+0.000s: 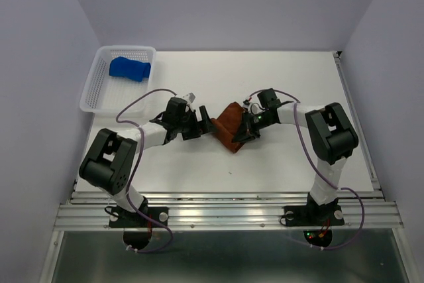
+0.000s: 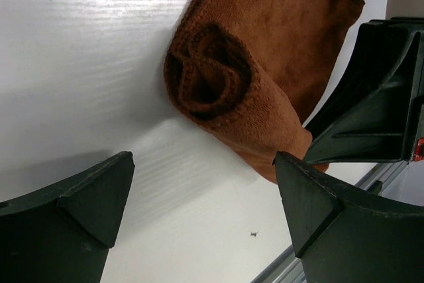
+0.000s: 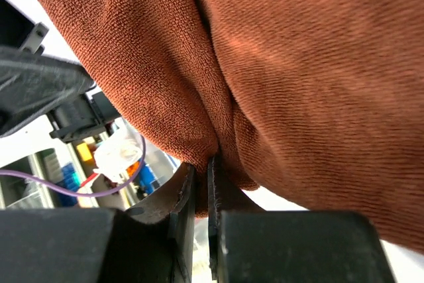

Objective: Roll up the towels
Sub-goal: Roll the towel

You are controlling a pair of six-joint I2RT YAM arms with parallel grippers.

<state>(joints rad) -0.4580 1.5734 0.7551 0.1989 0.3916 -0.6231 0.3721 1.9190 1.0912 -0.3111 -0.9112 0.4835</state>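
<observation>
The rust-brown towel point(image 1: 228, 127) lies in the middle of the white worktop point(image 1: 285, 77), between the two hands and a little nearer the near edge than the far one. From the left wrist, part of it is wound into a loose roll whose open end shows a spiral of folded layers point(image 2: 209, 74). The rest of the cloth spreads flat beyond the roll. The left hand point(image 1: 204, 122) sits just left of this towel with its two dark fingers spread wide and nothing between them. In its own camera the hand point(image 2: 202, 160) frames bare worktop. One end of the roll comes close beside one of its fingers point(image 2: 311, 210), though whether they touch cannot be told. The right hand point(image 1: 242, 130) is at the towel's right side, its fingers pressed nearly together and pinching a fold of the brown cloth. From the right wrist the fabric point(image 3: 298, 64) fills most of the view and a tuck of it runs down into the narrow slit between the fingertips point(image 3: 201, 167). The blue towel point(image 1: 130, 69) lies bunched in the white perforated basket point(image 1: 89, 91) at the far left corner of the worktop, well apart from both hands.
</observation>
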